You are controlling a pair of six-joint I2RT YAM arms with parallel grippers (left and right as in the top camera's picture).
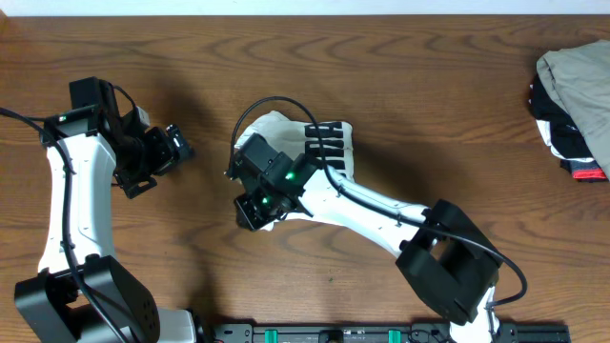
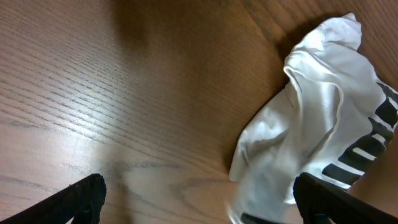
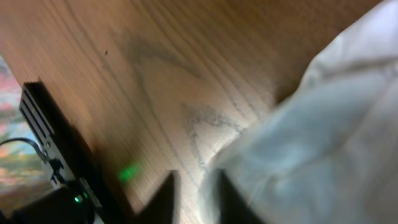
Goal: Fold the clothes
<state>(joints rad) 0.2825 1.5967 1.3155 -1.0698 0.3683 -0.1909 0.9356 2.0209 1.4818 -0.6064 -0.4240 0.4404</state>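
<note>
The clothes, a white T-shirt (image 1: 274, 129) with black lettering, lie bunched into a small bundle at the table's middle. My right arm reaches over it, and my right gripper (image 1: 250, 211) sits at the bundle's near-left edge. In the right wrist view the two fingers stand a little apart (image 3: 196, 196), with the blurred edge of the white cloth (image 3: 329, 137) running into the gap. My left gripper (image 1: 179, 145) is wide open over bare wood left of the shirt. The left wrist view shows nothing gripped (image 2: 199, 196), and the shirt (image 2: 323, 106) lies by its right finger.
A heap of beige-grey, black and red garments (image 1: 577, 95) lies at the far right edge of the wooden table (image 1: 429, 86). A black rail (image 1: 362, 333) runs along the near edge, also seen beside the right gripper as a dark rail (image 3: 46, 134).
</note>
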